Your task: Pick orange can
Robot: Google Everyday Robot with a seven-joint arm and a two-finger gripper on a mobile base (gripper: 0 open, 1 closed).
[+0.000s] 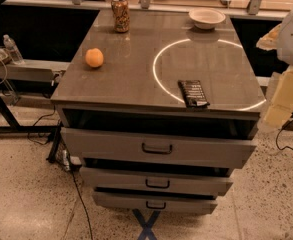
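Observation:
The orange can (120, 14) stands upright at the back left of the grey cabinet top (136, 74). It has an orange-brown patterned body and a silver top. My arm shows as a white and pale yellow shape at the right edge of the view. The gripper (286, 96) hangs there beside the cabinet's right side, far from the can and holding nothing that I can see.
A round orange fruit (94, 57) lies on the left of the top. A white bowl (206, 18) sits at the back right. A dark flat packet (193, 93) lies near the front edge. Three drawers (156, 148) stand partly open below. Cables run across the floor on the left.

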